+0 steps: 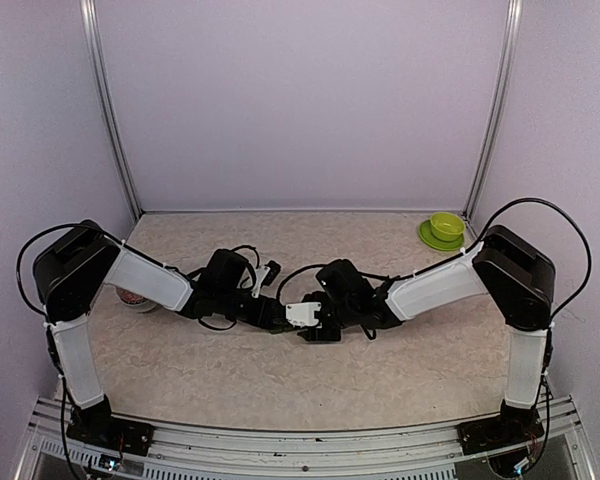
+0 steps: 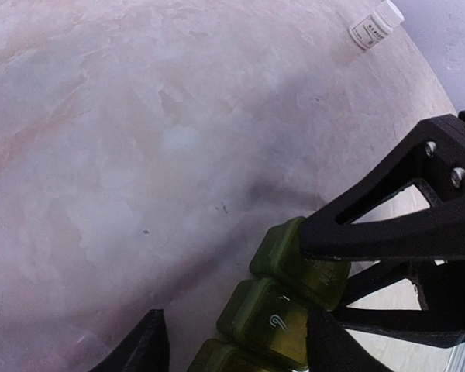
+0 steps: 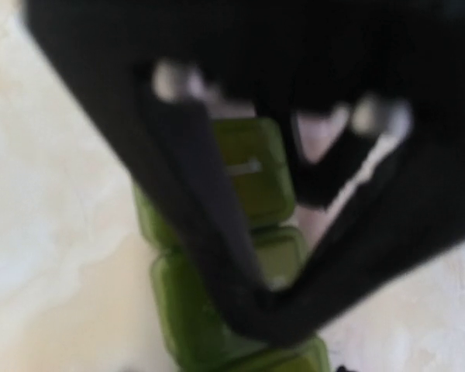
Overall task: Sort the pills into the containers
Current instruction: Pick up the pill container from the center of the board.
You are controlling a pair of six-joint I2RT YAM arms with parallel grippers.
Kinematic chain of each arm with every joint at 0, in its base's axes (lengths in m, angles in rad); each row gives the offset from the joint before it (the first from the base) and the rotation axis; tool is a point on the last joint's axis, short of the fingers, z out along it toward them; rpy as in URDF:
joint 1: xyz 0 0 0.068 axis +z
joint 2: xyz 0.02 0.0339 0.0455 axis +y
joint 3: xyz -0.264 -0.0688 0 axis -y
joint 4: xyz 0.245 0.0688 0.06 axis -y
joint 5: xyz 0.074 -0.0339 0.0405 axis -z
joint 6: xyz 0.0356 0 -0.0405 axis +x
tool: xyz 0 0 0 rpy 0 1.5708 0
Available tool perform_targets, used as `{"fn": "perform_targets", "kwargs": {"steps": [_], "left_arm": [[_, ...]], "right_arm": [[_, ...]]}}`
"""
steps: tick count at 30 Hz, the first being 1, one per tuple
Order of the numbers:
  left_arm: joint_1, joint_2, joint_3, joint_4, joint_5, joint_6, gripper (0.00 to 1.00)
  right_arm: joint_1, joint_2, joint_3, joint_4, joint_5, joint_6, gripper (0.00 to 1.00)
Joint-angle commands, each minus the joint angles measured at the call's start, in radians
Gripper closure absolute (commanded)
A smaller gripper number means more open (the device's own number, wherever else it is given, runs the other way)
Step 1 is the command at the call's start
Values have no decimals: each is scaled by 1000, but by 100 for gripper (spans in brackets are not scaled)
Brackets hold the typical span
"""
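Ok so going left to right from the top view: there's a round red-and-white thing (image 1: 135, 298) half tucked under the left arm, can't make out what it is. Both arms meet mid-table (image 2: 101, 155).

The left gripper (image 2: 240, 325) has its fingers well apart, with the containers (image 2: 275, 318) sitting between them. That's the dark green strip of joined square compartments, lying flat on the table and running diagonally. It sits nearer one finger, with a visible gap to the other, so no squeeze as far as I can see. The lids I can see look shut and have little raised marks, so I can't tell what's inside. No pills showing anywhere.

The right gripper (image 1: 308, 322) comes in from the other side, and one black finger lies right over the end compartment's lid. Its own camera is a blurry mess, so I honestly can't tell whether it's clamped or apart.

A white bottle (image 2: 376, 23) stands upright, well apart from the strip. Far right, at the back corner, there's a lime-green bowl (image 1: 446, 225) on its saucer (image 1: 427, 238).
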Motion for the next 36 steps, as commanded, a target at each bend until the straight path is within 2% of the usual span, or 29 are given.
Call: {"fn": "perform_targets", "kwargs": {"steps": [1, 5, 9, 15, 19, 27, 32, 36], "left_arm": [[3, -41, -53, -141, -78, 18, 35], [11, -106, -80, -125, -87, 26, 20], [7, -154, -118, -124, -93, 68, 2], [-10, -221, -224, -8, -66, 212, 1], [-23, -212, -229, 32, -73, 299, 1], [-98, -64, -106, -22, -200, 489, 1], [-114, 22, -40, -24, -245, 533, 2], [-113, 52, -28, 0, -235, 544, 7]], "right_arm": [[-21, -23, 16, -124, -54, -8, 43], [-28, -39, 25, -141, -93, 20, 43], [-32, -53, 5, -136, -125, 20, 40], [-76, -67, 27, -183, -213, 64, 39], [-93, -104, -3, -168, -231, 105, 39], [-107, -193, -92, -114, -188, 186, 39], [-110, -261, -161, -63, -180, 233, 39], [-112, -302, -196, -40, -158, 248, 39]]}}
